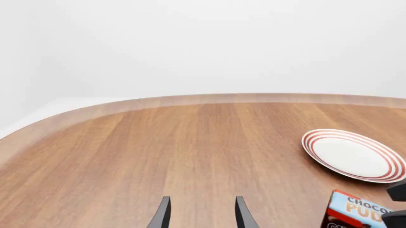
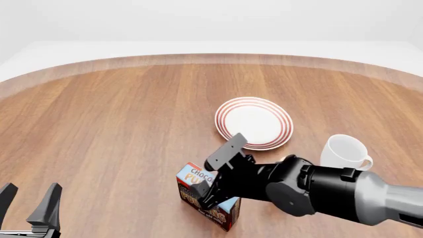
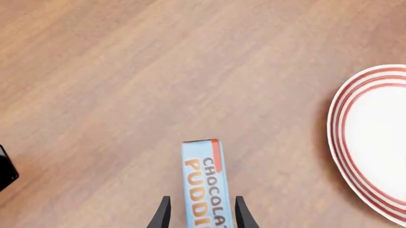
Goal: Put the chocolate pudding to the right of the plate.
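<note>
Around you: a white mug (image 2: 345,152) stands near the plate's (image 2: 254,122) right side, on the spot to the right of it. Nothing sits between the pudding (image 2: 206,197) and the plate.
Pudding: it stands on the table (image 2: 119,129), in front of the plate and a bit to its left, near but not touching.
Plate: it lies flat near the middle of the table.
Right arm: your arm comes in from the right, low over the table, and passes just in front of the mug.
Right gripper (image 3: 200,216): one finger sits on each side of the thin box. You cannot tell if they press it yet.
Left gripper (image 2: 29,208): its fingers are spread with nothing between them. It waits at the near left, well apart from the pudding.
Shapes and looks: the table is brown wood with long grain lines and a round far edge. The box has a light blue top with orange and dark letters, brown sides and red edges. The plate is round and white with red rings. The arm is shiny black and grey.
</note>
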